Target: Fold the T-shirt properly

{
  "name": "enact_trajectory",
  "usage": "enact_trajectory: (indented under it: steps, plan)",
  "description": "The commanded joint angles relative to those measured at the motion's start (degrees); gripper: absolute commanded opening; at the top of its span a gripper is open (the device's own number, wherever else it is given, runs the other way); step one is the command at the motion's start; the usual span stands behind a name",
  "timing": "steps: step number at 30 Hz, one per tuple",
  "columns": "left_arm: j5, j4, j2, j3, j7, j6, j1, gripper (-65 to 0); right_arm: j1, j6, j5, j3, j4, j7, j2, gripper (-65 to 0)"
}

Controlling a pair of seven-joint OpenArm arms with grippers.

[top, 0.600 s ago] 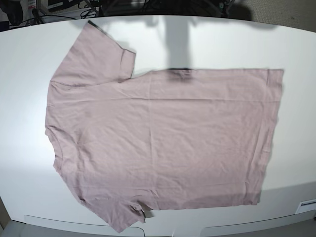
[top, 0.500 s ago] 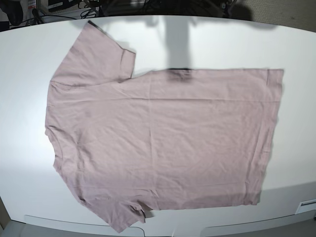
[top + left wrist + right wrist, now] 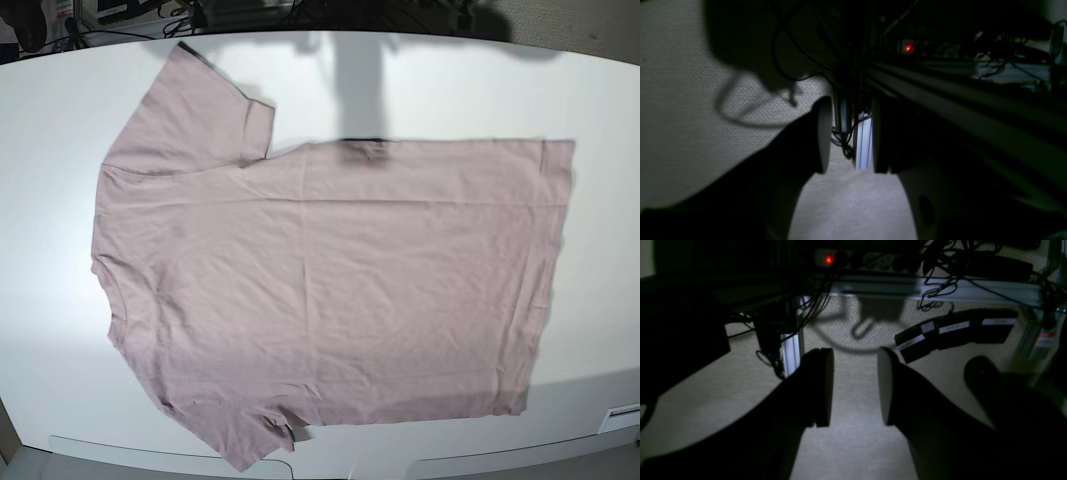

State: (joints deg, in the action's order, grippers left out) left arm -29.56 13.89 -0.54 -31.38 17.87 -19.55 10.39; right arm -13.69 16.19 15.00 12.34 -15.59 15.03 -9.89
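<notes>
The dusty-pink T-shirt (image 3: pixel 330 270) lies spread flat on the white table (image 3: pixel 590 90) in the base view, collar to the left, hem to the right, one sleeve at the upper left and one at the bottom. Neither arm shows in the base view. In the left wrist view my left gripper (image 3: pixel 848 133) hangs below table level, jaws apart with nothing between them, over carpet. In the right wrist view my right gripper (image 3: pixel 855 386) is likewise open and empty above the carpeted floor. The shirt is out of both wrist views.
An aluminium frame post (image 3: pixel 863 140) and cables stand behind the left gripper. A power strip with a red light (image 3: pixel 828 259), cables and black labelled boxes (image 3: pixel 957 330) lie on the floor beyond the right gripper. Clutter lines the table's far edge (image 3: pixel 120 15).
</notes>
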Motion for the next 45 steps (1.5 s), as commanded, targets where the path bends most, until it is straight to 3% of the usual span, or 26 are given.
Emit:
enact_trajectory:
  steps: [1,9,14,18,21,25,27,30,36,45]
  plan:
    - [0.2,0.4,-0.4,1.3,0.3,-0.1,1.2,-44.8,-1.1,0.1,-0.2,0.0,-1.2,0.7,-0.9,-42.1]
    - [10.0,8.6,-0.6,15.8,0.2,-0.1,7.8,-44.8,-8.5,0.7,-0.2,0.0,-10.8,0.9,-1.6,-42.1]
    - [12.8,17.1,-0.6,20.6,-0.3,3.1,14.3,-44.7,-13.2,2.9,-0.2,0.0,-16.7,1.1,-1.6,-42.1]
    - [13.3,24.1,-0.6,20.8,-0.5,3.1,19.5,-44.7,-17.1,3.6,-0.4,0.0,-21.5,1.3,-1.6,-42.1]
    - [15.6,29.7,-0.6,20.8,-4.0,3.1,23.0,-44.7,-20.5,4.3,-3.0,-0.1,-25.4,2.8,-2.0,-42.1]
    - [17.7,37.7,-0.7,20.8,-6.6,3.1,27.6,-44.8,-25.2,10.1,-6.9,-0.1,-30.9,3.6,-3.6,-42.1]
    - [17.8,41.7,-0.6,20.8,-7.4,3.1,29.9,-44.7,-27.7,11.4,-8.5,-0.1,-33.9,3.6,-4.4,-42.1]
    - [19.7,47.7,-0.8,20.8,-9.6,3.0,33.5,-44.8,-31.6,12.0,-11.3,-0.1,-38.2,3.6,-5.9,-42.1]
    - [25.6,59.4,-4.9,20.8,-11.0,-0.8,41.6,-44.8,-39.3,12.6,-12.6,-0.1,-48.4,3.1,-8.2,-42.1]
    - [25.3,79.6,-8.2,20.6,-17.6,-0.8,50.8,-44.8,-50.3,12.6,-12.2,0.0,-66.6,1.9,-11.6,-42.1]
